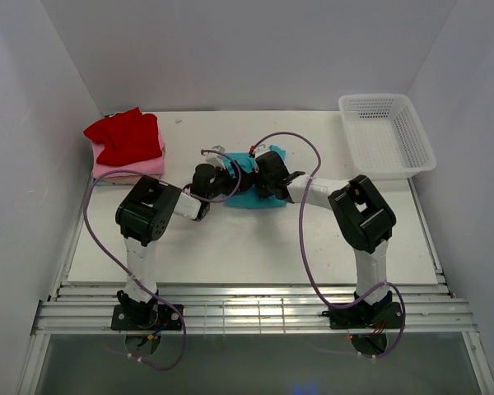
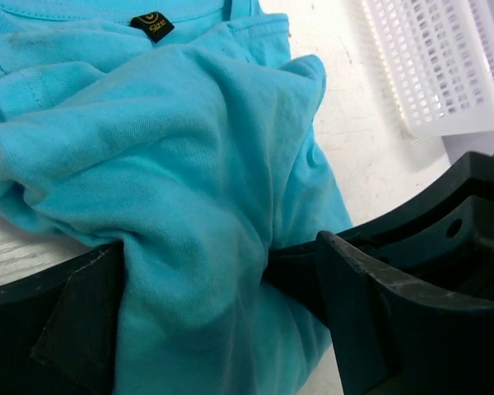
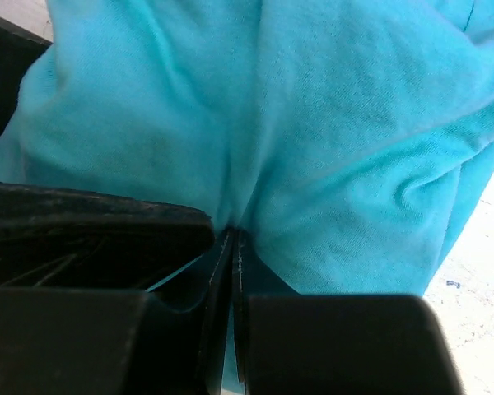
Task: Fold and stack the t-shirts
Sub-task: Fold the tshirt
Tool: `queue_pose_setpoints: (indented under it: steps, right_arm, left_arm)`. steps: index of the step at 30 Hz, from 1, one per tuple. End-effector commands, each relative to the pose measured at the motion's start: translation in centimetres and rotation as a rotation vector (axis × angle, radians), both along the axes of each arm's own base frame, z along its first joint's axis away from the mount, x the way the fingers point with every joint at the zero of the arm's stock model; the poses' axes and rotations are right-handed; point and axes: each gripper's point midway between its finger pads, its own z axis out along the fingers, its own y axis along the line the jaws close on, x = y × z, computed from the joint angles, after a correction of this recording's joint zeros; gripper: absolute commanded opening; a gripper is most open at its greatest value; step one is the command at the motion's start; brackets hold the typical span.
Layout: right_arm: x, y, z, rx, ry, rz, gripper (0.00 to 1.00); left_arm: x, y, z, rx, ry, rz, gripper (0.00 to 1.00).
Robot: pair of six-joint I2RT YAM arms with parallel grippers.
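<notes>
A teal t-shirt (image 1: 245, 197) lies bunched at the middle of the table, and both grippers are down on it. My left gripper (image 1: 229, 174) stands open wide, with a thick fold of the teal t-shirt (image 2: 189, 164) bulging between its fingers (image 2: 74, 329); its collar label shows at the top of the left wrist view. My right gripper (image 1: 267, 183) is shut on a pinch of the teal t-shirt (image 3: 337, 123), the jaws (image 3: 233, 239) pressed together with cloth running out from between them. At the back left a folded red t-shirt (image 1: 128, 136) rests on a pink one (image 1: 136, 168).
A white mesh basket (image 1: 387, 136) stands at the back right corner, and its wall (image 2: 445, 66) shows in the left wrist view beyond the shirt. White walls close in the table on three sides. Purple cables loop from both arms.
</notes>
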Motion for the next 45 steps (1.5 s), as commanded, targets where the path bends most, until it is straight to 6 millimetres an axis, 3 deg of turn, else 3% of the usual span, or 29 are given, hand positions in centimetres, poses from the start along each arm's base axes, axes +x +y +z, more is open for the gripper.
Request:
queue_pose_setpoints:
  steps: [1,3,4,6,7,9,13,16,17,18,20,21,23,24,26,31,33,34,37,38,39,40,41,43,44,45]
  right_arm:
    - [-3.1,0.2,-2.8,-0.026,0.099,0.045,0.08]
    - [-3.4,0.2,-2.9,-0.026,0.101,0.049,0.08]
    - [-3.5,0.3,-2.9,-0.023,0.1,0.05,0.08]
    - [-3.8,0.2,-2.9,-0.021,0.101,0.052,0.08]
    - [-4.0,0.2,-2.9,-0.019,0.102,0.053,0.08]
    - [-4.7,-0.1,-3.0,-0.024,0.111,0.057,0.08]
    - [-4.8,-0.9,-1.7,-0.024,0.062,0.033,0.1]
    - [-4.6,-2.2,0.9,-0.029,0.001,-0.01,0.25]
    - [-4.5,-2.5,2.9,-0.017,-0.031,-0.022,0.26]
    - [-4.9,-3.2,3.4,-0.033,-0.031,-0.034,0.29]
    - [-4.8,-4.2,6.2,-0.027,-0.09,-0.065,0.3]
    - [-5.1,-4.8,6.8,-0.035,-0.093,-0.076,0.31]
    - [-5.3,-5.8,9.1,-0.029,-0.144,-0.1,0.31]
    - [-5.4,-6.3,9.6,-0.032,-0.157,-0.113,0.33]
    - [-5.9,-7.1,11.1,-0.025,-0.186,-0.124,0.34]
    - [-7.2,-8.6,11.4,-0.024,-0.193,-0.141,0.34]
    - [-7.6,-8.8,11.5,-0.008,-0.196,-0.143,0.34]
    - [-7.9,-9.0,11.3,-0.007,-0.193,-0.142,0.34]
    - [-8.3,-9.2,10.7,-0.004,-0.188,-0.139,0.34]
    - [-8.4,-9.3,10.7,-0.003,-0.189,-0.139,0.34]
    - [-8.5,-9.4,10.6,-0.006,-0.185,-0.139,0.34]
    - [-8.5,-9.4,10.6,-0.003,-0.187,-0.138,0.34]
    - [-8.7,-9.4,10.3,-0.007,-0.183,-0.136,0.34]
    - [-8.7,-9.4,10.2,-0.003,-0.18,-0.132,0.34]
    - [-8.8,-9.4,9.9,-0.003,-0.175,-0.132,0.34]
    - [-8.9,-9.4,9.7,-0.002,-0.171,-0.13,0.34]
  left_arm:
    - [-2.6,-0.1,-5.8,0.085,0.174,-0.021,0.88]
    - [-2.0,-0.1,-5.8,0.091,0.169,-0.011,0.74]
    - [-2.0,0.0,-6.6,0.102,0.185,-0.007,0.55]
    - [-1.8,0.0,-7.2,0.116,0.19,-0.003,0.39]
    - [-1.5,0.0,-7.6,0.132,0.19,-0.001,0.19]
    - [-1.2,0.1,-8.0,0.15,0.185,0.0,0.01]
    - [-0.6,0.7,-7.0,0.209,0.14,0.005,0.0]
    - [-0.2,2.4,-4.9,0.307,0.099,0.038,0.0]
    - [0.3,3.2,-4.2,0.349,0.069,0.055,0.0]
    - [0.7,3.5,-2.0,0.352,0.032,0.063,0.0]
    - [1.1,4.8,-0.4,0.383,0.02,0.077,0.0]
    - [1.4,5.2,1.6,0.394,-0.02,0.073,0.0]
    - [1.6,6.8,2.6,0.432,-0.012,0.081,0.0]
    - [2.2,7.1,4.5,0.447,-0.053,0.079,0.0]
    - [2.4,8.7,5.1,0.49,-0.028,0.096,0.0]
    - [4.2,11.8,9.3,0.598,-0.076,0.138,0.0]
    - [4.2,12.9,10.0,0.637,-0.064,0.144,0.0]
    - [4.9,13.7,11.2,0.642,-0.081,0.16,0.0]
    - [5.7,16.9,12.5,0.698,-0.075,0.212,0.0]
    - [6.5,17.4,14.0,0.696,-0.102,0.221,0.0]
    - [6.9,17.5,14.4,0.681,-0.109,0.201,0.0]
    - [7.3,18.8,14.8,0.681,-0.102,0.215,0.0]
    - [8.3,19.3,16.8,0.668,-0.136,0.229,0.0]
    - [9.4,20.7,17.1,0.66,-0.129,0.225,0.0]
    - [10.4,21.0,19.5,0.644,-0.173,0.239,0.0]
    - [11.0,21.2,20.1,0.633,-0.178,0.233,0.0]
